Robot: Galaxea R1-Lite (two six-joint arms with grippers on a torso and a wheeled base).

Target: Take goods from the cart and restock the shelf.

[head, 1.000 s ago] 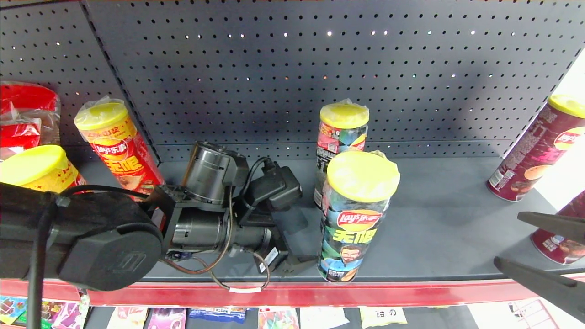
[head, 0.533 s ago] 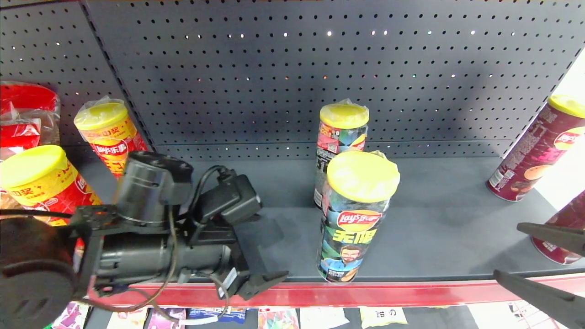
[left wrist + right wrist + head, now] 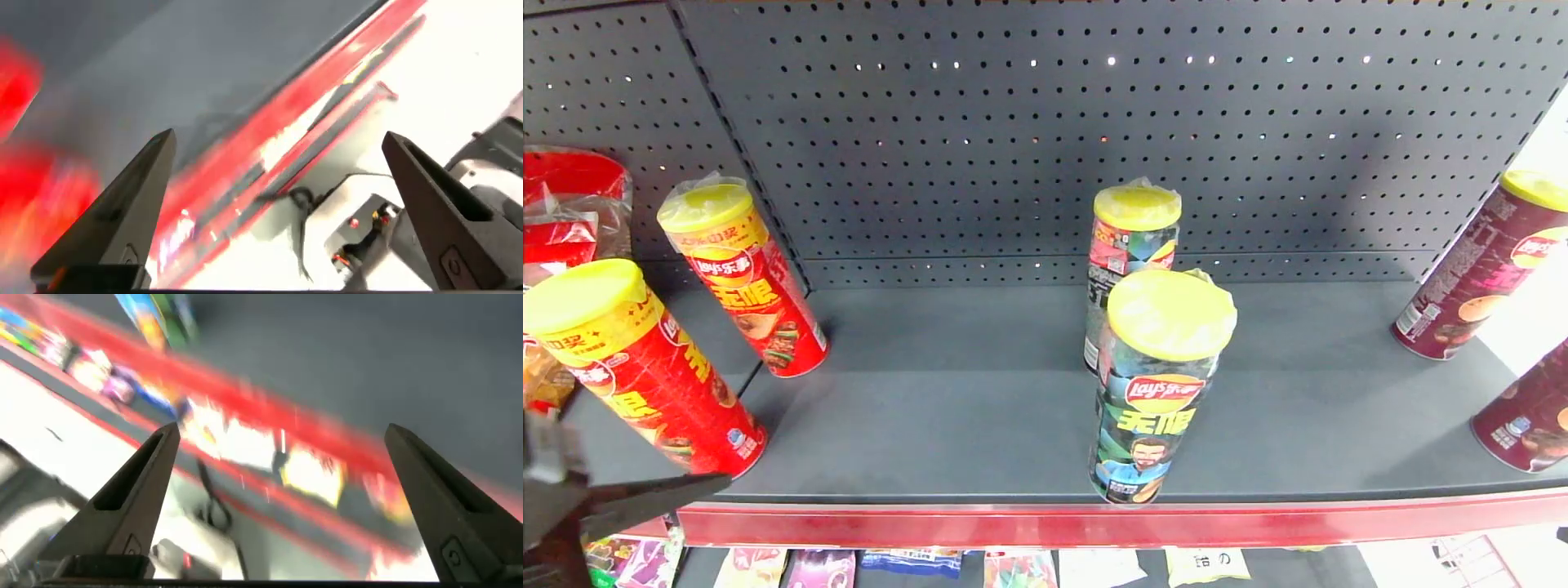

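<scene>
Two multicoloured chip cans with yellow lids stand upright on the grey shelf [image 3: 947, 408], one at the front [image 3: 1156, 384] and one right behind it [image 3: 1131, 245]. My left gripper [image 3: 278, 204] is open and holds nothing; it sits off the shelf's front edge. One of its fingers [image 3: 645, 496] pokes in at the lower left, below the nearest red can [image 3: 629, 367]. My right gripper [image 3: 282, 498] is also open and holds nothing, with the red shelf strip [image 3: 270, 433] blurred beyond it.
A second red can [image 3: 739, 278] stands further back on the left. Two maroon cans [image 3: 1478, 269] [image 3: 1523, 420] stand at the right end. A red strip [image 3: 1094, 527] fronts the shelf, with snack packets [image 3: 915, 563] below. Bare shelf lies between the red and multicoloured cans.
My left arm has pulled back off the shelf toward the lower left, leaving the front multicoloured can standing. The right gripper's fingers have dropped out of the head view at the lower right.
</scene>
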